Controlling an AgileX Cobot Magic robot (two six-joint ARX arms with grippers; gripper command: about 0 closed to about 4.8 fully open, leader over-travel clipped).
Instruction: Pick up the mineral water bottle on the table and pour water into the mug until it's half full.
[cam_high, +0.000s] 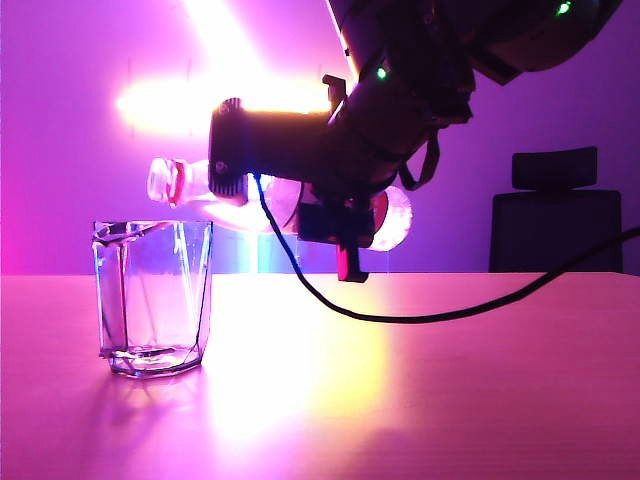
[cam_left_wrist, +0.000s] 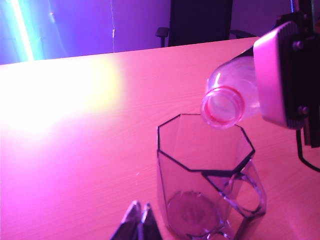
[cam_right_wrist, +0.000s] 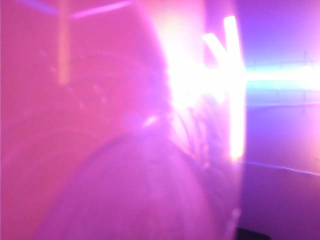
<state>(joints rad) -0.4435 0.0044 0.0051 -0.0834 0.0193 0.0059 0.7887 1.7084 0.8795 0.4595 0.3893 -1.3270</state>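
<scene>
The mug (cam_high: 153, 298) stands upright on the table (cam_high: 400, 380) toward its left side, set back a little from the near edge; it is a clear faceted glass with a thick base, and no water can be made out in it from the exterior view. From the left wrist view the same mug (cam_left_wrist: 210, 185) shows its angular open rim and a handle on one side, with the bare table (cam_left_wrist: 75, 150) around it. The left gripper (cam_left_wrist: 140, 220) sits low, just beside the mug and apart from it, with its two fingertips pressed together and nothing between them. Above the mug and a little to its right in the exterior view, the mineral water bottle (cam_high: 190, 190) lies nearly level in the air, its open mouth and red neck ring pointing left over the mug's rim, its base end showing round and bright behind the arm. In the left wrist view the bottle (cam_left_wrist: 225, 105) has its uncapped mouth hanging over the far edge of the mug's rim; whether liquid is leaving it cannot be told. The right gripper (cam_high: 335, 225) is clamped around the middle of the bottle, jaws partly apart on its body, the arm coming down from the upper right with a dark cable (cam_high: 440, 315) trailing to the right edge. The right wrist view is filled by the blurred bottle (cam_right_wrist: 100, 150) against glare.
</scene>
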